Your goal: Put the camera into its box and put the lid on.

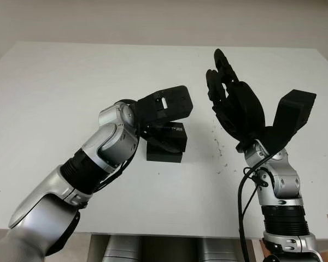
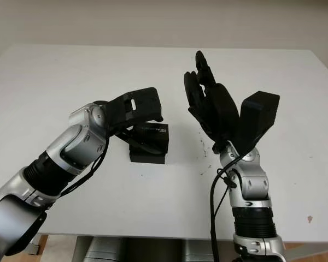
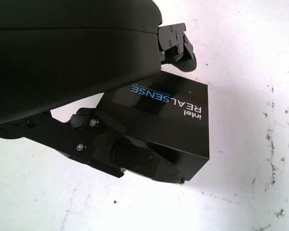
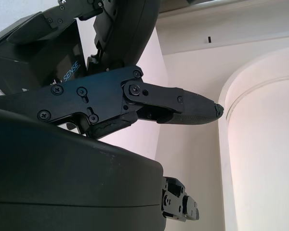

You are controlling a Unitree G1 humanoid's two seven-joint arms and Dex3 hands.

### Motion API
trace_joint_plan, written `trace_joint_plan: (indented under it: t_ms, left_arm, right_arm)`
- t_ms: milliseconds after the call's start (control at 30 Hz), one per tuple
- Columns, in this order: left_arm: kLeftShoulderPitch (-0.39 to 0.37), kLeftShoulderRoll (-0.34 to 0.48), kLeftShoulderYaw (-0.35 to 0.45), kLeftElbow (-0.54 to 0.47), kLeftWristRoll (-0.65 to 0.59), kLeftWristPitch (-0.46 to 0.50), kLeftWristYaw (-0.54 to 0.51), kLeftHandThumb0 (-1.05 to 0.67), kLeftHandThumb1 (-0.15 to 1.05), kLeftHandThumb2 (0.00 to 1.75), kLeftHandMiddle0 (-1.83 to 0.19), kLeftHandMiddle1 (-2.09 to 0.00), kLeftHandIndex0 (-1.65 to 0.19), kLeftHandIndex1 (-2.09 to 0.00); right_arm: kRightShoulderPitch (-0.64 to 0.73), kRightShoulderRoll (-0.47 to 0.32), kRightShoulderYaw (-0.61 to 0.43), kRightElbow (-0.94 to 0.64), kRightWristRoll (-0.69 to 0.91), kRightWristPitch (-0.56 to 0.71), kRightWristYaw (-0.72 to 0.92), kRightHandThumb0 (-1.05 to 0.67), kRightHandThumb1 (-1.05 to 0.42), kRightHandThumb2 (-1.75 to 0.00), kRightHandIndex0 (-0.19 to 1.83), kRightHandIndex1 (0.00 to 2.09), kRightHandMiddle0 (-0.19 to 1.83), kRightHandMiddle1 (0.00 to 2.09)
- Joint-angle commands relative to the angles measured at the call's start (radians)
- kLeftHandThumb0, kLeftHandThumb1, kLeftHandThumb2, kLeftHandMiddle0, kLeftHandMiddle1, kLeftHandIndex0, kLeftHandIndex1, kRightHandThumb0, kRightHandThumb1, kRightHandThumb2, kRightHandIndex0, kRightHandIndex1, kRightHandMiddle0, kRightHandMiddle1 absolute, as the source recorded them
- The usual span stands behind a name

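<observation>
Left hand: the black three-finger left hand (image 1: pixel 163 117) sits low over the middle of the white table (image 1: pixel 60 93), its fingers closed around the lid from two sides.
Lid: the glossy black rectangular cardboard lid (image 3: pixel 169 119), printed "intel REALSENSE" in white and blue, lies directly beneath the left hand's shell and appears to sit on top of the box; one finger (image 3: pixel 113 147) presses along its long side wall and another fingertip (image 3: pixel 178 45) touches the opposite edge.
Box: the matte black cardboard box base (image 1: pixel 164 154) shows under the lid, just below the left hand, and stands on the table.
Camera: cannot tell where it is; the lid and the left hand cover the box's inside.
Right hand: the black three-finger right hand (image 1: pixel 229 95) is raised off the table, well apart from the box on the side away from the left arm, palm turned toward the left hand, fingers extended upward and holding nothing.
Right wrist view: a right-hand finger (image 4: pixel 178 106) reaches across the picture, with a corner of the lid and the left hand behind it.
Table marks: small dark specks (image 1: pixel 221 155) dot the table between the box and the right forearm.
</observation>
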Motion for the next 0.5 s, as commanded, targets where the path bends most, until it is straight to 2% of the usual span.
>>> trace_joint_plan:
  t_ms: [0,33,100,167,233,267,367,433,467]
  left_arm:
    - [-0.003,0.0,-0.024,-0.034,-0.009,-0.02,-0.026,-0.48,1.05,0.19,0.19,-0.68,0.19,-0.41]
    - [-0.003,0.012,-0.028,-0.042,-0.007,-0.03,-0.033,-0.49,1.05,0.18,0.19,-0.73,0.19,-0.39]
    - [-0.005,0.037,-0.034,-0.059,-0.006,-0.047,-0.053,-0.5,1.05,0.19,0.19,-0.43,0.19,-0.13]
    - [-0.009,0.058,-0.039,-0.075,-0.002,-0.058,-0.073,-0.51,1.05,0.19,0.19,-0.29,0.19,-0.03]
    - [-0.012,0.08,-0.044,-0.091,0.005,-0.068,-0.092,-0.51,1.05,0.2,0.18,-0.26,0.17,-0.02]
    - [-0.015,0.091,-0.045,-0.098,0.007,-0.07,-0.104,-0.52,1.05,0.21,0.17,-0.33,0.17,-0.02]
    - [-0.011,0.122,-0.025,-0.114,0.004,-0.079,-0.13,-0.51,1.05,0.22,0.14,-0.35,0.18,-0.01]
    - [-0.005,0.141,-0.016,-0.118,0.004,-0.092,-0.135,-0.52,1.05,0.23,0.18,-0.17,0.19,0.0]
    - [0.004,0.152,-0.01,-0.119,0.005,-0.109,-0.131,-0.53,1.05,0.23,0.13,-0.16,0.19,0.0]
  right_arm:
    - [-0.011,-0.005,0.002,-0.014,-0.002,-0.005,-0.003,-0.66,-1.05,-0.55,-0.19,0.0,-0.19,0.0]
    - [-0.012,-0.005,0.001,-0.014,-0.003,-0.002,-0.005,-0.66,-1.05,-0.55,-0.19,0.0,-0.19,0.0]
    - [-0.013,-0.006,-0.003,-0.014,0.001,0.006,-0.006,-0.67,-1.05,-0.54,-0.19,0.0,-0.19,0.0]
    - [-0.014,-0.013,-0.003,-0.013,0.0,0.01,-0.002,-0.67,-1.05,-0.54,-0.19,0.0,-0.19,0.0]
    - [-0.015,-0.013,-0.007,-0.018,0.003,0.02,-0.006,-0.67,-1.05,-0.53,-0.19,0.0,-0.19,0.0]
    - [-0.015,-0.015,-0.007,-0.02,0.003,0.025,-0.006,-0.67,-1.05,-0.53,-0.19,0.0,-0.19,0.0]
    - [-0.017,-0.017,-0.014,-0.027,0.011,0.046,-0.009,-0.66,-1.05,-0.5,-0.19,0.0,-0.19,0.0]
    - [-0.018,-0.016,-0.018,-0.031,0.016,0.058,-0.013,-0.66,-1.05,-0.47,-0.19,0.0,-0.19,0.0]
    - [-0.019,-0.018,-0.019,-0.033,0.019,0.065,-0.014,-0.66,-1.05,-0.46,-0.19,0.0,-0.19,0.0]
